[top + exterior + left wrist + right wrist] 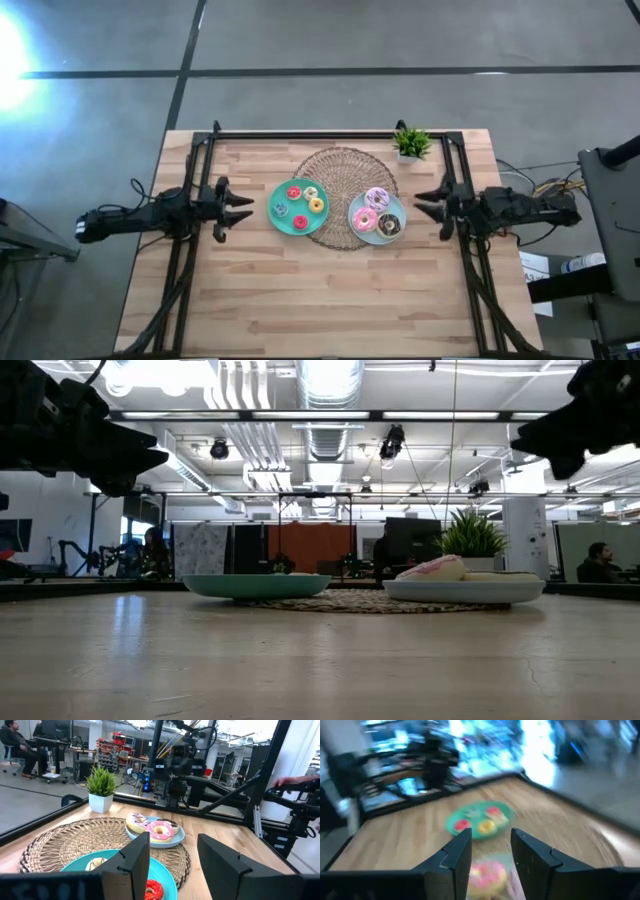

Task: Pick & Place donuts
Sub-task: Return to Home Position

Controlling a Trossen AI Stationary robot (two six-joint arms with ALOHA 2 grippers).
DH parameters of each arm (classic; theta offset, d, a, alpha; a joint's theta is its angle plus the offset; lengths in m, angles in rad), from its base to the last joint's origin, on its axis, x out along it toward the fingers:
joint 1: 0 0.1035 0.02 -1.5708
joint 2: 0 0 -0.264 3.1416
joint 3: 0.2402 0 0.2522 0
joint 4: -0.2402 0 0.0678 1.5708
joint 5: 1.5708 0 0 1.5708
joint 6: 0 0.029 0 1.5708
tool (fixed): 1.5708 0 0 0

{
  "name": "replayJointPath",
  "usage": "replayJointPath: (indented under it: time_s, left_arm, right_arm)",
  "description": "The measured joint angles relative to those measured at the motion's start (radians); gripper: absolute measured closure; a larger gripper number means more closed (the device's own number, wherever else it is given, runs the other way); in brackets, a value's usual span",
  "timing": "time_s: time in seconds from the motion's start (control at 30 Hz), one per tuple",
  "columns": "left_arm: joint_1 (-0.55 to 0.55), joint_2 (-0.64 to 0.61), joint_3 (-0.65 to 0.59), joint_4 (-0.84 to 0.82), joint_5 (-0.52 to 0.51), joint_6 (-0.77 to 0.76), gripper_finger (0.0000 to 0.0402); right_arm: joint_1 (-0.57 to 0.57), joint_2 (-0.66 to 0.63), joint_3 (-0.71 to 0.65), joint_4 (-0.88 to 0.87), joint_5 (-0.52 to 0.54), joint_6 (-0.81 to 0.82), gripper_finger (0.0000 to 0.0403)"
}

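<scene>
Several tiny donuts (299,207), red, blue and yellow, lie on the teal plate (274,203). Three larger donuts, pink (365,220), lilac sprinkled (378,198) and chocolate-brown (390,226), lie on the light-blue plate (401,212). Both plates rest on a round woven mat (340,165). My left gripper (240,208) hovers open to the left of the teal plate. My right gripper (425,205) hovers open to the right of the light-blue plate. In the right wrist view the pink donut (486,872) shows between the fingers, farther off.
A small potted plant (411,144) stands at the far edge, right of the mat. A dark frame (330,134) runs along the table's far edge and sides. Bare wooden table top (330,300) lies toward the near edge. People sit in the room beyond.
</scene>
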Motion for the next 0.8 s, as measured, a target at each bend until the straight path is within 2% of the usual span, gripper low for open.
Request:
replayJointPath:
  time_s: [0.1, 0.17, 0.23, 0.33, 0.5, 0.8]
  left_arm:
    - [0.0, 0.0, 0.0, 0.0, 0.0, 0.0, 0.0262]
    - [0.0, 0.001, 0.0, 0.0, 0.001, 0.0, 0.0262]
    - [0.0, 0.001, 0.0, 0.0, 0.001, 0.0, 0.0262]
    - [-0.001, 0.0, 0.0, -0.001, 0.002, 0.0, 0.0262]
    - [-0.001, 0.001, 0.0, -0.001, 0.001, 0.0, 0.0262]
    - [0.0, 0.005, 0.0, -0.001, -0.002, 0.0, 0.0262]
  right_arm:
    - [-0.033, 0.008, -0.088, 0.18, -0.15, -0.18, 0.0272]
    - [-0.056, 0.022, -0.154, 0.298, -0.216, -0.205, 0.027]
    - [-0.076, 0.02, -0.204, 0.36, -0.227, -0.185, 0.0269]
    - [-0.094, 0.031, -0.204, 0.361, -0.241, -0.19, 0.0268]
    - [-0.14, 0.009, -0.205, 0.356, -0.243, -0.335, 0.0274]
    - [-0.149, 0.0, -0.205, 0.339, -0.356, -0.335, 0.0278]
